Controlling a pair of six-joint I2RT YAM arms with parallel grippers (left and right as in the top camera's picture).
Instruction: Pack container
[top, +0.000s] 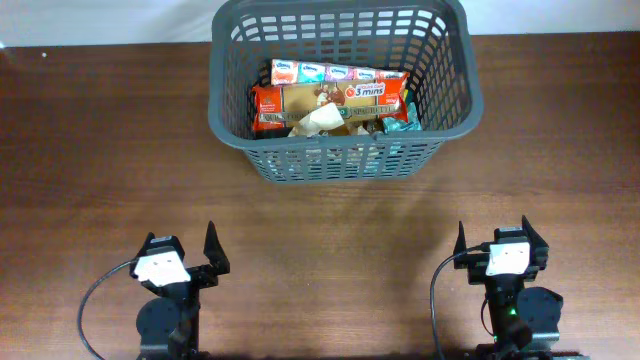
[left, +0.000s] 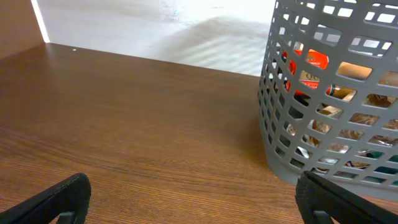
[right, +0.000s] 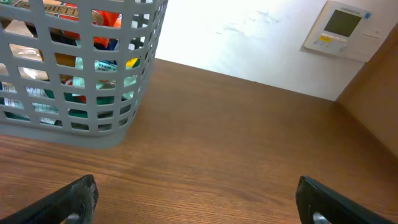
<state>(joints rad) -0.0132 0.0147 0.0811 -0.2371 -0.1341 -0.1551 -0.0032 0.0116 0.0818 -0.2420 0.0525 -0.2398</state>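
Basket sits at the far middle of your table, its back rim at the top edge of the overhead view. It stands upright, with both arms well apart from it at the near edge.

Inside it you see a long red noodle packet lying crosswise, with a strip of tissue packs just behind it against the far wall. A crumpled beige wrapper lies on the noodle packet's front edge, and a teal packet is tucked into the right front corner. How these rest on the floor of the basket you cannot tell through the lattice.

Your left gripper is at the near left, fingers spread wide and holding nothing. In its wrist view the two dark fingers frame bare wood, and the basket stands ahead and to the right, with red and beige showing through the slots.

Your right gripper is at the near right, also spread wide and empty. Its wrist view shows the basket ahead and to the left, teal and orange visible through the wall. A white wall panel with a small screen hangs at the upper right, beyond the table's far edge.

Nothing touches either set of fingers.
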